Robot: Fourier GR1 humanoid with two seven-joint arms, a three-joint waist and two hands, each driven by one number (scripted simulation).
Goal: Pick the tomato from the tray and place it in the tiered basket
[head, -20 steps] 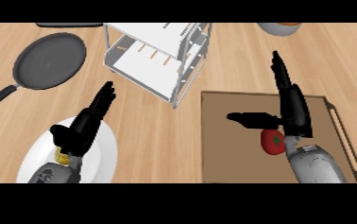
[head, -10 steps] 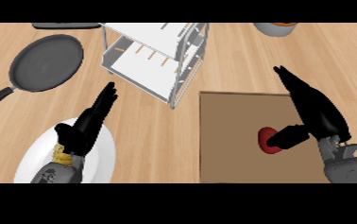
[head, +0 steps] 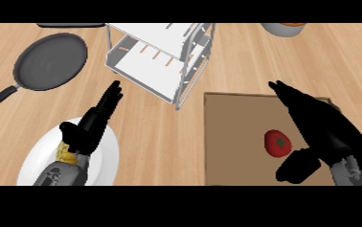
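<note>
Tomato (head: 278, 142) sits on the tray (head: 233, 140), now uncovered: your right hand (head: 318, 125), which overlapped it a moment ago, has shifted beside it, fingers straight, thumb apart. Nothing is gripped; close around it before heading for the basket (head: 159, 58). Left hand (head: 96, 120) rests open.

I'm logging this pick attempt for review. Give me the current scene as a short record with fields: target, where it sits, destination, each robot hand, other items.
target: tomato, red, lying free
location: on the brown tray, right side of the counter
destination: tiered basket, white and wire-framed, behind and left of the tray
right robot hand: open, fingers straight beside the tomato's right, thumb below it, not closed on it
left robot hand: open, resting over the white plate
other items: dark frying pan far left; bowl at the top right edge
</note>
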